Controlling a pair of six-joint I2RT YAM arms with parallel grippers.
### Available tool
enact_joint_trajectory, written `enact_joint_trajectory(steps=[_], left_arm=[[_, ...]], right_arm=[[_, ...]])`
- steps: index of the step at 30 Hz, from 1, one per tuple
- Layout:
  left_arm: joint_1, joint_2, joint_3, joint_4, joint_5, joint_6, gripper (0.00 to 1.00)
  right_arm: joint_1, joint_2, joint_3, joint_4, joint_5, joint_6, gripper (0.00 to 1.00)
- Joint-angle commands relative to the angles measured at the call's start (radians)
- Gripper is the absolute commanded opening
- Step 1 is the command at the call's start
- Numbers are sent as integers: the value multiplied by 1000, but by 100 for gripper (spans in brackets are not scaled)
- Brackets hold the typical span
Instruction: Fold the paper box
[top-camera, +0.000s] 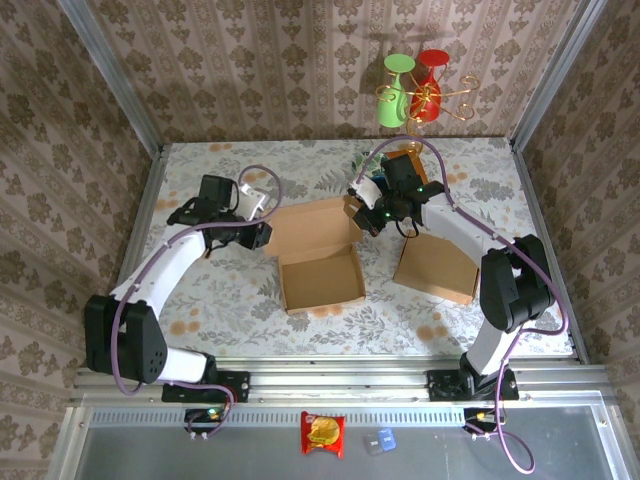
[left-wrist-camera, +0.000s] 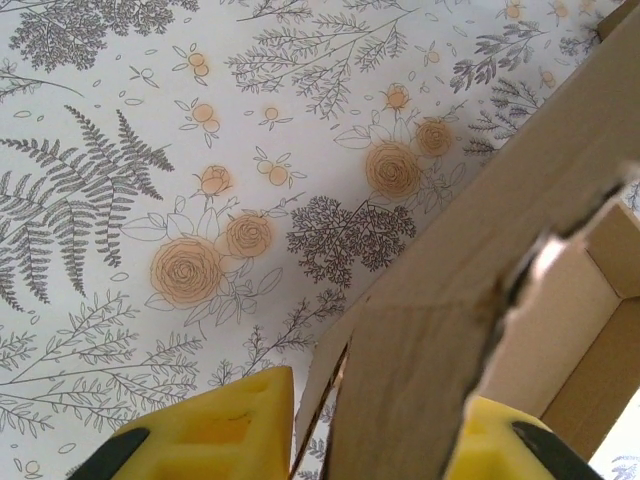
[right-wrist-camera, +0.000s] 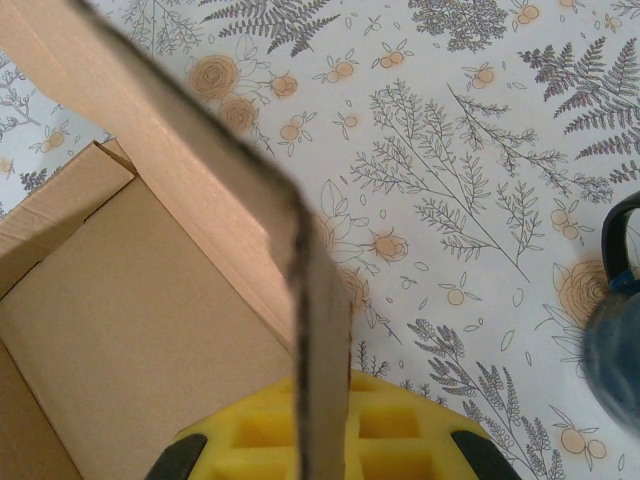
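- Brown cardboard: the paper box (top-camera: 318, 270) lies open at the centre of the top view on the floral table (top-camera: 220, 300), its lid spread toward the upper edge.
- The left gripper (top-camera: 258, 237) sits at the box's left edge. A cardboard wall stands between its yellow pads (left-wrist-camera: 225, 425), but I cannot tell whether they pinch it.
- The right gripper (top-camera: 368, 218), at the lid's right side, is clamped on a flap running down between its pads (right-wrist-camera: 400, 435).
- A flat cardboard piece (top-camera: 436, 268) lies right of centre.

Green cup (top-camera: 393, 103) and red cup (top-camera: 430, 72) far back — snack packet (top-camera: 323, 433) near edge
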Motion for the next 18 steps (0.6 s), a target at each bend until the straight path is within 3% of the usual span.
enact_joint_trajectory(steps=[1, 8, 13, 18], left_arm=[[-15, 13, 28, -1, -21, 12, 21], [-51, 24, 39, -4, -116, -25, 0], [-108, 37, 90, -2, -275, -177, 0], [-161, 87, 164, 9, -389, -325, 0]], right_arm=[[-3, 17, 28, -25, -18, 0, 0], [9, 13, 30, -22, 17, 50, 0], [44, 5, 39, 1, 118, 234, 0], [108, 0, 40, 46, 367, 462, 0]])
